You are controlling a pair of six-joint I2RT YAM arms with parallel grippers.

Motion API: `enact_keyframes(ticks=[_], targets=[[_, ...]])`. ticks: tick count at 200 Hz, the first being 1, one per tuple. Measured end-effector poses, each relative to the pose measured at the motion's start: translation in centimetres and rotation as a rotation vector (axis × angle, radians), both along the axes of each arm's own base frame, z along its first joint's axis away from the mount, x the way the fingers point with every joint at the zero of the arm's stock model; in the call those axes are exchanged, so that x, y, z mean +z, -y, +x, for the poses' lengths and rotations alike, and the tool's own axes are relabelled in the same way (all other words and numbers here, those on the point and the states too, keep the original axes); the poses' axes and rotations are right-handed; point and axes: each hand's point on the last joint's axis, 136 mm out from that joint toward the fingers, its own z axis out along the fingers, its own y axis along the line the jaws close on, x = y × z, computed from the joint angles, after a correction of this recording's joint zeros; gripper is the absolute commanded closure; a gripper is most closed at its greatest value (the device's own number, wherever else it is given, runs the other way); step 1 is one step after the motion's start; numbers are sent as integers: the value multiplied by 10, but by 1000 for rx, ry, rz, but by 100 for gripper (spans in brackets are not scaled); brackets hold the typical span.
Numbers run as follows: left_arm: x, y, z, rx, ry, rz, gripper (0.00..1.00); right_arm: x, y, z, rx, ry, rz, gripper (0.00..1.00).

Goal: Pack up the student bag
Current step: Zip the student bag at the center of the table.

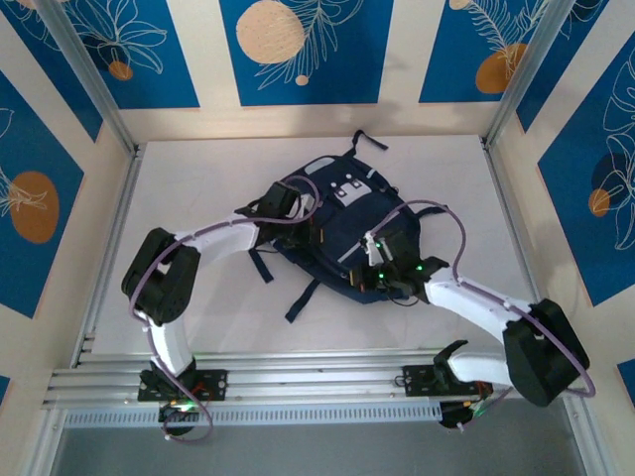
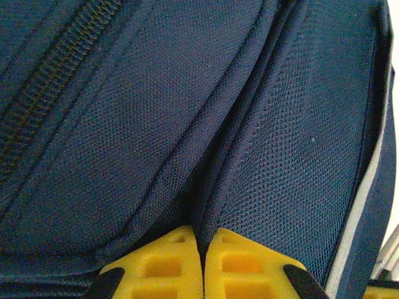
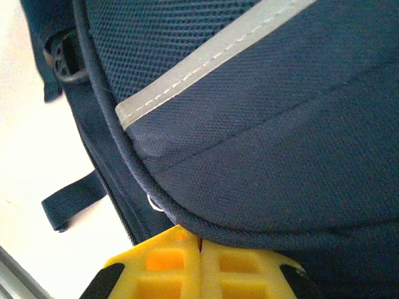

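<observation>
The student bag (image 1: pixel 342 223), a dark navy backpack with black straps and a light grey patch, lies flat in the middle of the white table. My left gripper (image 1: pixel 290 203) rests on the bag's left side. Its yellow fingers (image 2: pixel 162 265) are shut, and a fold of navy fabric (image 2: pixel 209 187) is pinched between the tips of the left gripper (image 2: pixel 202 240). My right gripper (image 1: pixel 385 260) sits at the bag's lower right edge. The right gripper (image 3: pixel 201 240) is shut, tips pressed together right under the bag's piped rim (image 3: pixel 187 218), below a grey stripe (image 3: pixel 206 59); nothing shows between them.
Loose black straps (image 1: pixel 301 297) trail from the bag toward the near side, and a loop (image 1: pixel 369 141) lies at its far end. An aluminium rail (image 1: pixel 317 382) runs along the near edge. Metal posts (image 1: pixel 89 79) and patterned walls close in the table.
</observation>
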Motion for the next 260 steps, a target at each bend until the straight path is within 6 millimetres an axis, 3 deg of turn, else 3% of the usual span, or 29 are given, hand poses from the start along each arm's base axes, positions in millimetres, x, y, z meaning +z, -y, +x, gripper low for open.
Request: enact_keyframes(ticks=[28, 56, 85, 100, 139, 167, 182, 206, 214, 260], targets=[[7, -14, 22, -2, 42, 34, 100, -1, -24, 14, 6, -19, 24, 100], [9, -34, 51, 45, 78, 80, 51, -1, -57, 38, -6, -62, 53, 100], [15, -53, 65, 112, 106, 106, 33, 1, -90, 58, -15, -97, 101, 100], [17, -62, 58, 135, 106, 112, 28, 2, -101, 65, -22, -115, 121, 100], [1, -81, 10, 198, 8, 74, 26, 13, -115, 74, -56, -152, 177, 100], [-7, -78, 4, 248, -25, 1, 28, 12, -117, 69, -76, -181, 179, 100], [-6, -73, 7, 261, -30, -32, 39, 11, -117, 69, -85, -186, 181, 100], [-8, -62, 13, 266, -31, -69, 81, 8, -116, 67, -89, -189, 181, 100], [-9, -59, 15, 260, -29, -79, 100, 6, -115, 67, -87, -187, 170, 100], [-7, -50, 12, 233, -25, -96, 100, 0, -82, 63, -48, -121, -28, 100]])
